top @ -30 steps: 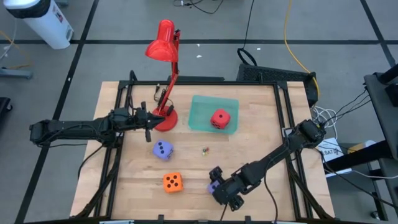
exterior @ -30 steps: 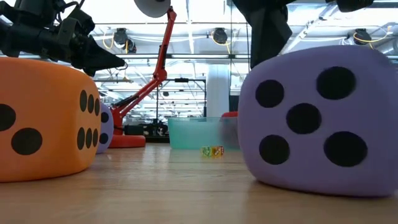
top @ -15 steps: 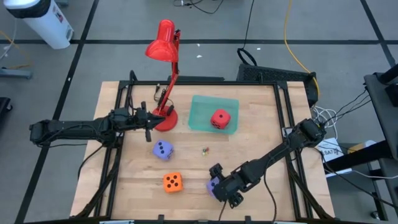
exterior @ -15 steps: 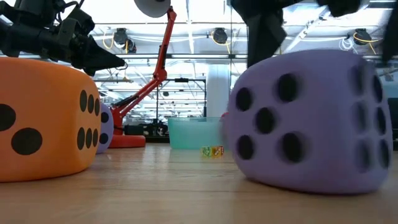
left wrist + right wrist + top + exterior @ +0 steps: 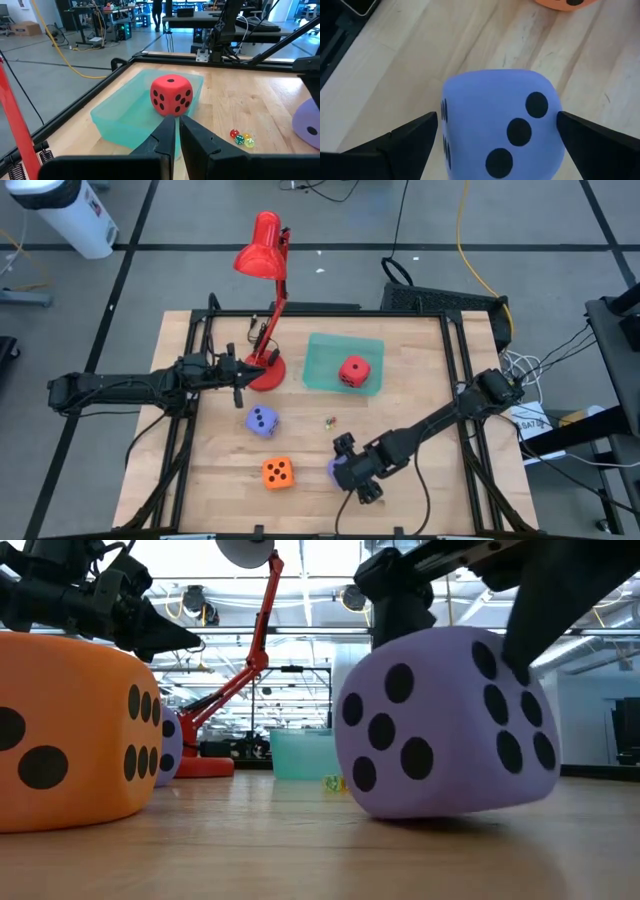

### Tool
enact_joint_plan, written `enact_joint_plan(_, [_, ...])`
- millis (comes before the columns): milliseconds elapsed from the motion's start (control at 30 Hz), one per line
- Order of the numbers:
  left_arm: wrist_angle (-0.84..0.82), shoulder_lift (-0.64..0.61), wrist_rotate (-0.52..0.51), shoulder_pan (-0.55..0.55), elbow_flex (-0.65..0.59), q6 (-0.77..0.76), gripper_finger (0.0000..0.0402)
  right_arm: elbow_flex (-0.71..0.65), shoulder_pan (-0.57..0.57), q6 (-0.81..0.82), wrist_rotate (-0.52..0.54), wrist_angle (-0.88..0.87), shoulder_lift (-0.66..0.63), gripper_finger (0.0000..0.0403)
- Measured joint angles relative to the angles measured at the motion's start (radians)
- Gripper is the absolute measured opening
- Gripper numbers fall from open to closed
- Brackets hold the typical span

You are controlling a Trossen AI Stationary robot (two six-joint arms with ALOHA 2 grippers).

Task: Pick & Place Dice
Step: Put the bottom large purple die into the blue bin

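Near the table's front edge lies a purple-blue die (image 5: pixel 336 470) (image 5: pixel 445 725), tilted, between the fingers of my open right gripper (image 5: pixel 352 468) (image 5: pixel 497 120). An orange die (image 5: pixel 278 472) sits on the table to its left. A second purple-blue die (image 5: pixel 262 420) rests farther back. The red die (image 5: pixel 352 372) (image 5: pixel 171 95) sits in the flat teal tray (image 5: pixel 325 355). My left gripper (image 5: pixel 235 375) (image 5: pixel 177 122) hovers shut by the lamp base, pointing level toward the tray. My right gripper straddles the purple-blue die, slanting down from the table's right side. One fingertip (image 5: pixel 427 122) meets one side of the die (image 5: pixel 445 112), and the other fingertip (image 5: pixel 565 120) meets the opposite side (image 5: pixel 552 115). The die is tilted, with its lower edge (image 5: pixel 400 812) on the table.
A red desk lamp (image 5: pixel 262 300) stands at the back left, its base (image 5: pixel 268 372) beside my left gripper. A few tiny dice (image 5: pixel 329 420) (image 5: pixel 241 139) lie mid-table. A dark frame (image 5: pixel 200 330) runs around the tabletop.
My right gripper has moved toward the far edge and slightly left, rolling a little, with its fingers as wide apart as before. The purple-blue die between them has slid the same way, turned about and tipped, so another pip face now shows in the low view.
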Motion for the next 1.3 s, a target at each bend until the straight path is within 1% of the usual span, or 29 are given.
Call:
enact_joint_plan(200, [-0.001, 0.000, 0.000, 0.000, 0.000, -0.001, 0.0037, -0.008, -0.006, -0.035, 0.000, 0.019, 0.002, 0.0398])
enact_joint_plan(300, [-0.001, 0.000, 0.000, 0.000, 0.000, 0.003, 0.0037, -0.012, 0.021, -0.043, -0.009, 0.039, -0.024, 0.0398])
enact_joint_plan(467, [0.000, 0.000, 0.000, 0.000, 0.000, 0.004, 0.0037, -0.012, 0.055, -0.046, 0.031, 0.042, -0.066, 0.0398])
enact_joint_plan(667, [0.000, 0.000, 0.000, 0.000, 0.000, 0.002, 0.0037, -0.011, 0.040, -0.045, 0.032, 0.039, -0.075, 0.0398])
enact_joint_plan(867, [0.000, 0.000, 0.000, 0.000, 0.000, 0.001, 0.0037, -0.011, -0.016, 0.055, 0.017, 0.008, -0.075, 0.0398])
enact_joint_plan(1100, [0.000, 0.000, 0.000, 0.000, 0.000, 0.004, 0.0037, -0.011, 0.013, 0.049, 0.010, 0.011, -0.071, 0.0399])
enact_joint_plan(1300, [0.000, 0.000, 0.000, 0.000, 0.000, 0.003, 0.0037, -0.010, 0.007, 0.064, 0.013, 0.027, -0.064, 0.0400])
